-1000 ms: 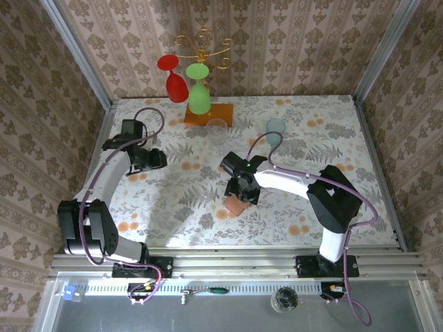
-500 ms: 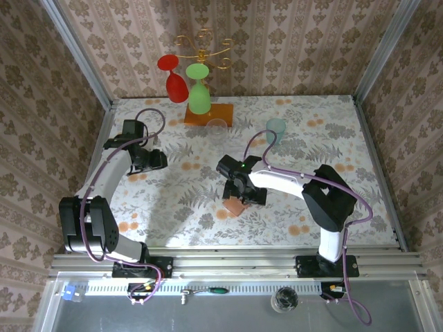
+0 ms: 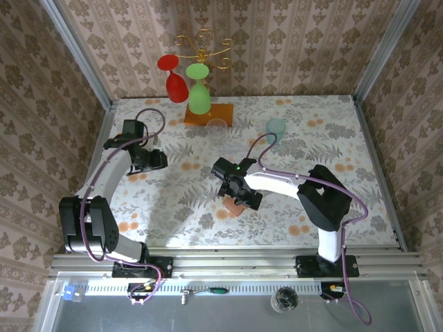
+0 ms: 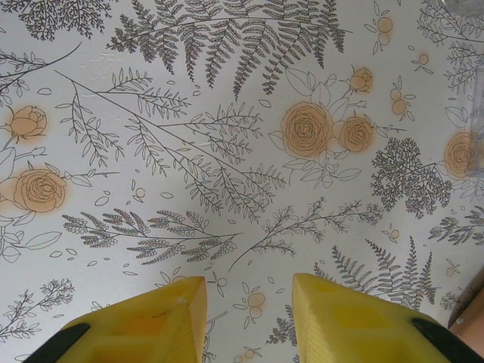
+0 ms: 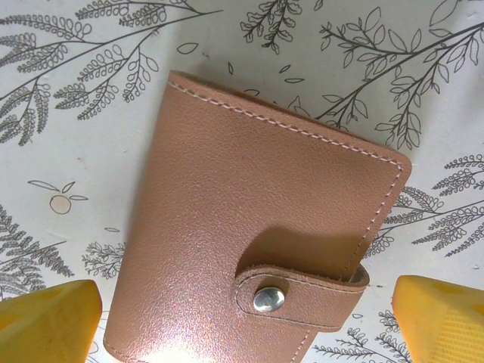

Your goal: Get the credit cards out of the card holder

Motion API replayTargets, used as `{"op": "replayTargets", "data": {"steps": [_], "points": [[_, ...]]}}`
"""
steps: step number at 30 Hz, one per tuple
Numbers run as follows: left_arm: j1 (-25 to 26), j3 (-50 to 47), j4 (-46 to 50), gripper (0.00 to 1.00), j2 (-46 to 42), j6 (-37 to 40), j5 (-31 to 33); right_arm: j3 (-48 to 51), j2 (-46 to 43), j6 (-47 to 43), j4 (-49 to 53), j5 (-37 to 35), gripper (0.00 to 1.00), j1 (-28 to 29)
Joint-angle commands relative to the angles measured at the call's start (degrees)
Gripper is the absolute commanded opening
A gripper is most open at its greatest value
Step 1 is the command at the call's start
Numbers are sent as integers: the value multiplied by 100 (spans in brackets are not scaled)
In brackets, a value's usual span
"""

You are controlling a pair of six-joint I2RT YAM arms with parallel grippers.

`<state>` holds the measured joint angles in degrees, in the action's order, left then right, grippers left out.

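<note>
**Right wrist view: closed card holder between spread fingers**

The flower-printed table point(image 3: 173, 200) carries everything. A glass rack point(image 3: 209, 114) stands at its far edge, well apart from the work. The left gripper point(image 3: 156, 160) hangs over the left side of the table. From its wrist camera its yellow fingers point(image 4: 144, 325) stand apart over bare cloth, holding nothing.

The right gripper point(image 3: 242, 197) is low over the card holder point(image 3: 234, 206), which lies flat towards the near edge, about midway between the side edges. Its fingers point(image 5: 45, 318) are wide apart, one on each side of the holder point(image 5: 257, 227), and neither is touching it.

The holder is folded shut, salmon-brown side up. Its strap point(image 5: 310, 291) is fastened by a snap stud point(image 5: 269, 299), so the credit cards are presumably still inside.

The step in hand looks like opening it. That would go best by catching the strap's free end rather than pinching the whole body, and lifting to pop the snap. The idle left gripper could pin the holder so it does not slide.
</note>
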<state>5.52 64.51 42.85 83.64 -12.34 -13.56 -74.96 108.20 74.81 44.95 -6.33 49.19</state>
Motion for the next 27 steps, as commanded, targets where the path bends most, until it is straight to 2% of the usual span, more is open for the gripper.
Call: {"op": "replayTargets", "data": {"steps": [1,18,27], "points": [[-18,-34,48,35,70,89,-59,-166,210,267,70,-222,100,24],[-29,-29,62,36,83,101,-43,-102,421,992,-221,27,100,15],[-25,-29,58,36,101,100,-41,-50,496,931,-284,70,93,-22]]}}
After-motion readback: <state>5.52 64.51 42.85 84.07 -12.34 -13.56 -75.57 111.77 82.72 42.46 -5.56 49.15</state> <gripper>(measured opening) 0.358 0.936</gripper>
